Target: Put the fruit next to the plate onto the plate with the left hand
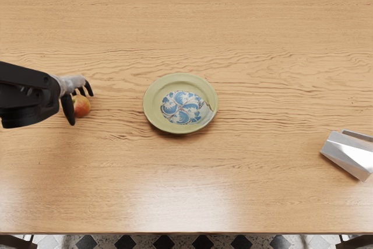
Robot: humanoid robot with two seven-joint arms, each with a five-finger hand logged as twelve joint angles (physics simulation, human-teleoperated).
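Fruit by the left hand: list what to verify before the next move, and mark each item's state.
1. Left hand at the fruit: ok, it sits right against the fruit.
2. Secure grasp on the fruit: cannot tell, this view does not show it.
3. Fruit lifted off the table: not ok, it appears to rest on the wood.
4. Plate ready to receive: ok, nothing lies on it.
5. Path from fruit to plate: ok, only bare wood lies between them.
6. Pale angular object at the right edge: ok, well away from that path.
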